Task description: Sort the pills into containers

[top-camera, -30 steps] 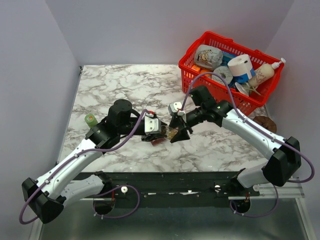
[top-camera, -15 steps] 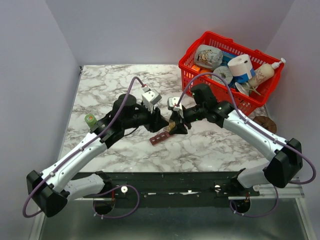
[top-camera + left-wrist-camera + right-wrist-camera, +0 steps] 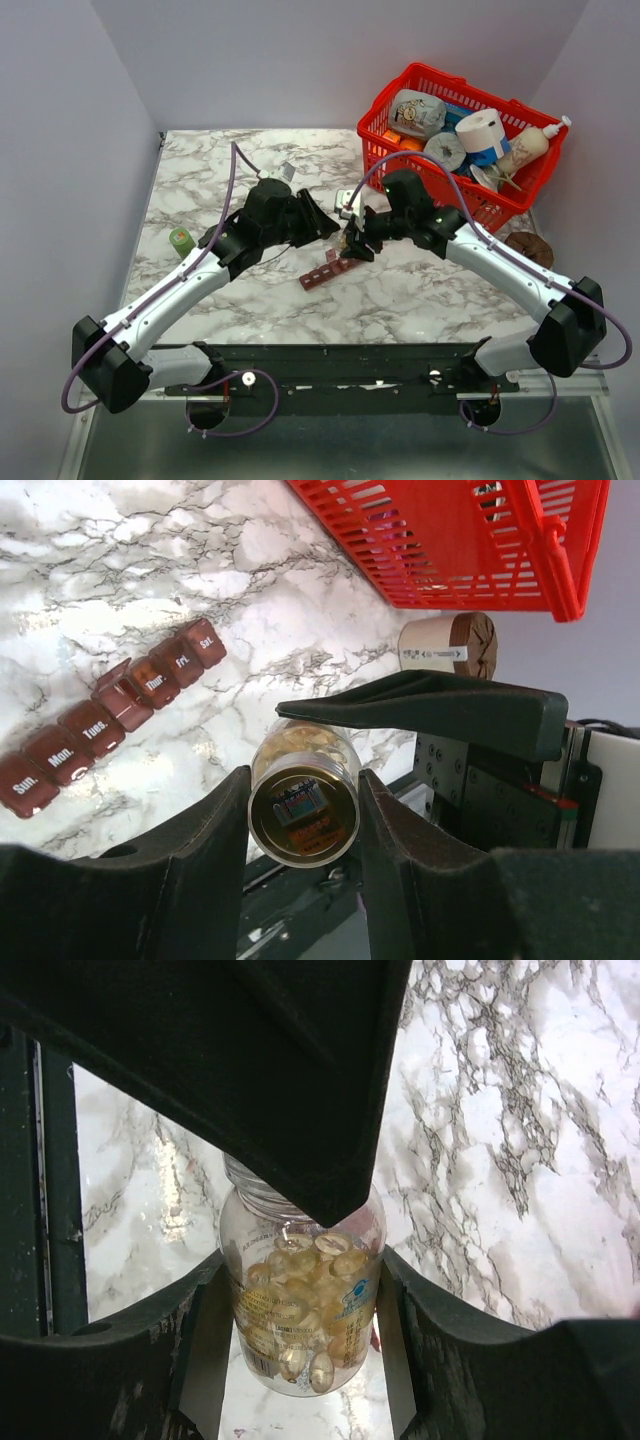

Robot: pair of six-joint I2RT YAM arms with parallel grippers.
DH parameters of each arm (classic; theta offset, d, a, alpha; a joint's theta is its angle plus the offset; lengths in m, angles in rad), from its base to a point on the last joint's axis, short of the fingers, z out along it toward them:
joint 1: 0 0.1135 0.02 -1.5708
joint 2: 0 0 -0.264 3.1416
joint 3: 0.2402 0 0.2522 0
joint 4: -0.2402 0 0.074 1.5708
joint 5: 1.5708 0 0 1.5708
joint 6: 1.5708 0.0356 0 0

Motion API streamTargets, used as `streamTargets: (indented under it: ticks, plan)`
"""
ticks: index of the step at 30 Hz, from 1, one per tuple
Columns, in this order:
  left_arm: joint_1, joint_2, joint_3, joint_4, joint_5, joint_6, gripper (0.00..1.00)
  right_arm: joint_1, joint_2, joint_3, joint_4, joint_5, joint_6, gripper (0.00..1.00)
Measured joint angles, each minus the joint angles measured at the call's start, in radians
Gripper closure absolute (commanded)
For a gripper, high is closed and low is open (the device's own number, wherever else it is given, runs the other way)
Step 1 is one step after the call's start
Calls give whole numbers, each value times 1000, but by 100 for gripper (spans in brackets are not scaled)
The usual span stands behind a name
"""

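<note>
The clear pill bottle [image 3: 300, 1330] is capped and holds many yellow-tan pills [image 3: 305, 1260]. My right gripper [image 3: 300, 1260] is shut on its body and holds it above the table, just right of the containers [image 3: 325, 270]. My left gripper [image 3: 305, 775] is closed on the bottle's cap, seen end-on, and one of its fingers crosses the neck. The containers are a red-brown strip of day-labelled compartments [image 3: 110, 715] lying on the marble, with one middle lid raised. In the top view my left gripper [image 3: 335, 225] and right gripper [image 3: 352, 245] meet over the strip.
A greenish object [image 3: 181, 238] lies at the table's left side. A red mesh basket [image 3: 420, 70] full of items stands at the back right, also in the left wrist view [image 3: 450, 540]. A brown-topped wooden cylinder [image 3: 450, 645] lies near the right edge.
My left gripper turned and moved toward the back, closed on the cap of the bottle held by my right gripper. The right gripper moved back, away from the strip.
</note>
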Motion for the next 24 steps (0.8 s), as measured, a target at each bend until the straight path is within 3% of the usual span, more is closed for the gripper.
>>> streamTargets:
  ticks: [7,13,24]
  plan:
    - [19,13,15,-15,4,-106,98,1,-3,0,18,29,4,87]
    - [82,14,-36,32,119,-269,97,2,-3,-13,24,49,0,87]
    - [198,5,-47,35,229,-299,97,2,-14,-19,56,53,-11,87]
